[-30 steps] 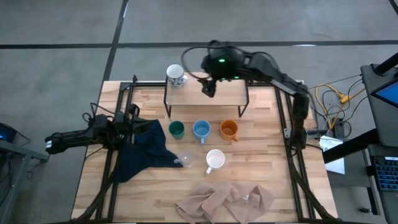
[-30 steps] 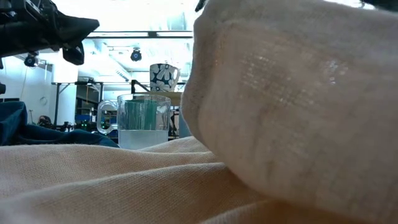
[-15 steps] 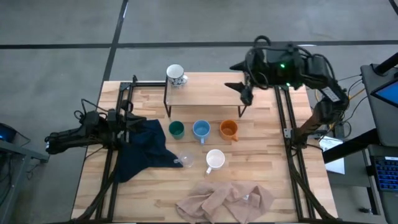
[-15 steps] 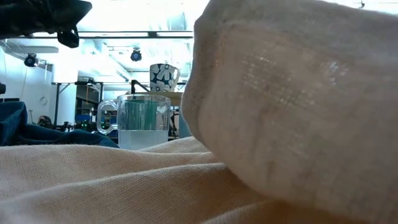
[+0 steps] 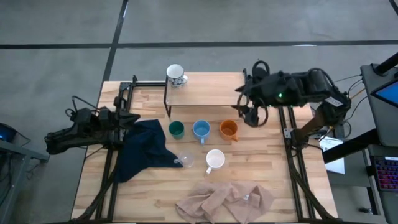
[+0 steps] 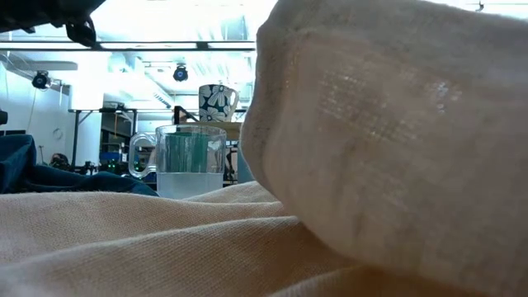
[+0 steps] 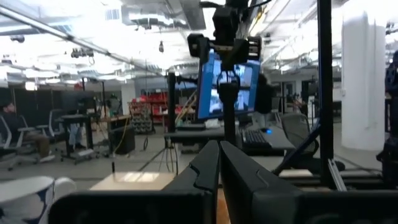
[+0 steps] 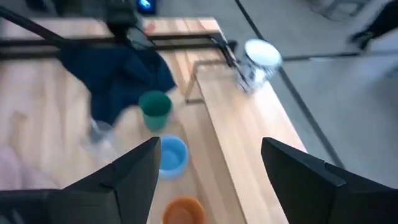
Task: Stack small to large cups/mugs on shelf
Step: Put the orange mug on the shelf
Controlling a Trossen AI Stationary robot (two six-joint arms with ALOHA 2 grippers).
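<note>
The patterned mug (image 5: 176,75) stands on the far left corner of the shelf (image 5: 208,93). In front of the shelf, the green mug (image 5: 176,129), light blue mug (image 5: 201,130) and orange mug (image 5: 229,129) stand in a row on the table. The white mug (image 5: 215,159) and glass cup (image 5: 185,159) stand nearer. My right gripper (image 5: 250,114) is open and empty, above the shelf's right end beside the orange mug; its wrist view (image 8: 208,180) looks down along the shelf. My left gripper (image 5: 129,117) is shut and empty over the table's left side.
A dark blue cloth (image 5: 146,146) lies at the left beside the green mug. A crumpled beige cloth (image 5: 227,202) lies at the near edge and fills most of the low view (image 6: 371,140). Black rails (image 5: 292,155) run along both sides of the table.
My right gripper has swung from above the middle of the shelf toward the table's right edge, then come toward the near edge to the shelf's right end beside the orange mug. My left gripper has risen a little. No mug has moved.
</note>
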